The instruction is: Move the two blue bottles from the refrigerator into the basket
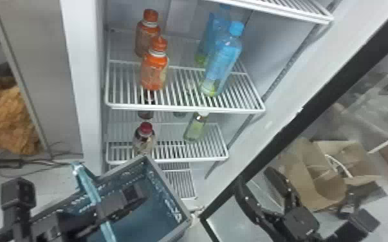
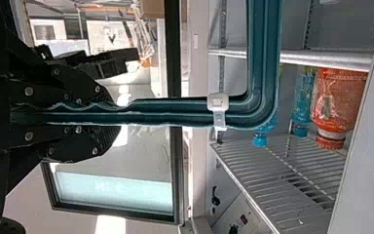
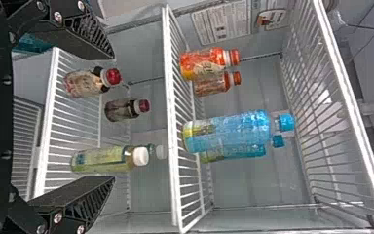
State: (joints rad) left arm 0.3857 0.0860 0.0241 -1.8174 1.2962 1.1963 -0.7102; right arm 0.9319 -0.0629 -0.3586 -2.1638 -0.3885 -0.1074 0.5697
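Blue bottles [image 1: 224,59] beyond right fingers [image 1: 249,205]

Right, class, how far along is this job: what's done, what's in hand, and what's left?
Done: the left gripper is shut on the handle of the basket, held before the refrigerator.

In hand: no bottle; the right gripper is open and empty.

Left: both moves. The front blue bottle and rear blue bottle stand on a wire shelf.
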